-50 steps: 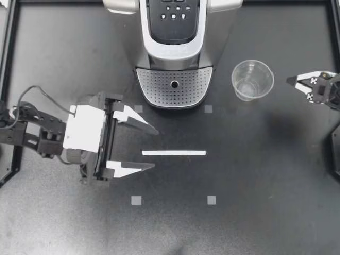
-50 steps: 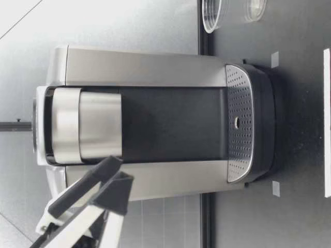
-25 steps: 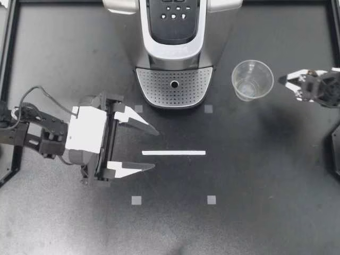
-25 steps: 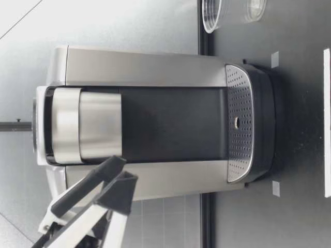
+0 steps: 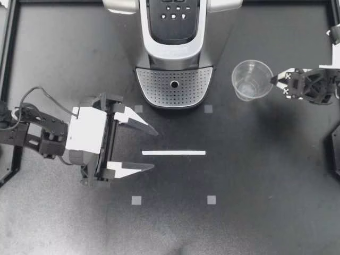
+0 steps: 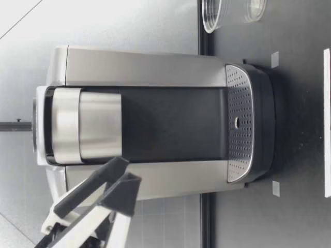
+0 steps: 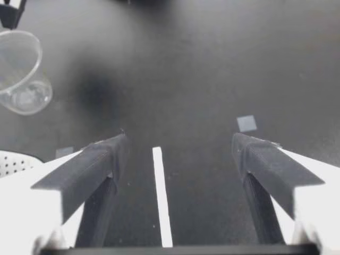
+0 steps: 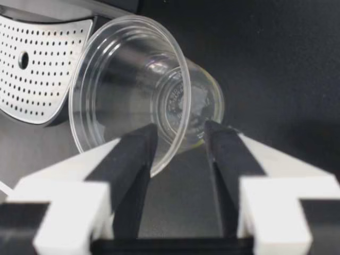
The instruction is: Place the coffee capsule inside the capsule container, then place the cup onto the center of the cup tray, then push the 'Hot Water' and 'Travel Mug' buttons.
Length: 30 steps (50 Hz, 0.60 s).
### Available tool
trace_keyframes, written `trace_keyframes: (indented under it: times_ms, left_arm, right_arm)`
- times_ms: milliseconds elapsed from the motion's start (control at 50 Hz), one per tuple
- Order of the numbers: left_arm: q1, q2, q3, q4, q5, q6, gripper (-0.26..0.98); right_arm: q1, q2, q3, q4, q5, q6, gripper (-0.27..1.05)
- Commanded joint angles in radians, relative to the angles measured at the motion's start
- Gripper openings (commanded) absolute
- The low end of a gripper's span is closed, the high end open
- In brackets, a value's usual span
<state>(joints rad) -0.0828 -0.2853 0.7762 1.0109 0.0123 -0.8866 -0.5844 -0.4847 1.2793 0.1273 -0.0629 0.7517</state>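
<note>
Black table [image 5: 265,175] bears the cup [image 5: 252,79], rim at the tips of my half-open right jaws.

Coffee machine [image 5: 172,37] at table's 12 o'clock running past top view's edge, rear going unseen. Markings on buttons [image 5: 173,16] being too small to read. Left arm [image 5: 32,133] exiting at 9 o'clock, right arm [image 5: 321,85] at 3 o'clock, both getting cropped. Low view showing only sliver of cup [image 6: 213,18]. Left wrist view clipping cup, with drip tray [image 7: 13,162] peeking as corner beside left gripper [image 5: 155,150]. In right wrist view, finger [image 8: 133,159] of right gripper [image 5: 279,85] covering stretch of cup rim, and drip tray running off edge.
</note>
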Motion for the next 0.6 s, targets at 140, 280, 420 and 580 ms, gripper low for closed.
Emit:
trace_keyframes:
  times_ms: [140, 280, 420, 580]
  left_arm:
    - [0.002, -0.009, -0.005, -0.002, -0.006, 0.000, 0.70]
    - [0.002, -0.009, -0.003, -0.002, -0.006, 0.000, 0.70]
    - [0.002, -0.011, -0.002, -0.002, -0.006, 0.000, 0.70]
    - [0.003, -0.014, 0.002, 0.000, -0.003, 0.000, 0.70]
  right_arm:
    - [-0.006, 0.038, -0.040, 0.000, -0.005, -0.003, 0.48]
    - [-0.005, 0.055, -0.046, 0.000, 0.003, -0.003, 0.47]
    - [-0.006, 0.054, -0.048, 0.000, 0.012, -0.006, 0.40]
    - [-0.005, 0.040, -0.043, -0.006, 0.017, -0.009, 0.24]
